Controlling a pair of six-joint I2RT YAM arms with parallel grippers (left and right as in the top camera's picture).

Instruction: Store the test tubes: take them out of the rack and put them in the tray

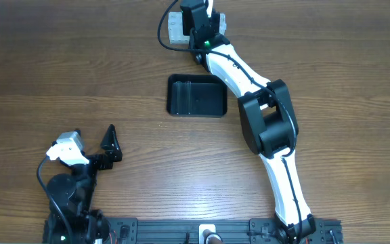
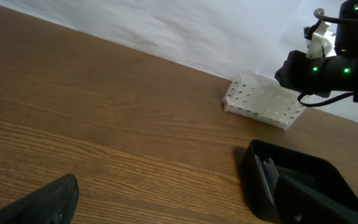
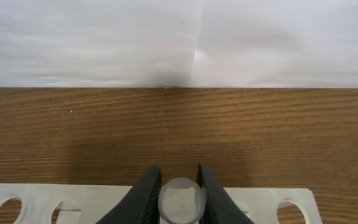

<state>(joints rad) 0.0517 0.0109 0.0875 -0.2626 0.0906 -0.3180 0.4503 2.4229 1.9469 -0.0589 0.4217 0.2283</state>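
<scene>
— Right hand (image 3: 178, 177)?
— Pinching one clear round tube (image 3: 180, 200) at the white holed rack (image 3: 30, 199), on the wood-grain counter's (image 1: 80, 68) far edge.
— Tray (image 1: 171, 95)?
— One, black, rectangular, mid-counter. Left hand (image 1: 112, 139): grip cannot be told.

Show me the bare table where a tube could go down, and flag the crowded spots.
Bare table runs left of the tray and rack, down to the left gripper; more lies right of the right arm. Crowded: the rack, where the right gripper grips a test tube.
</scene>
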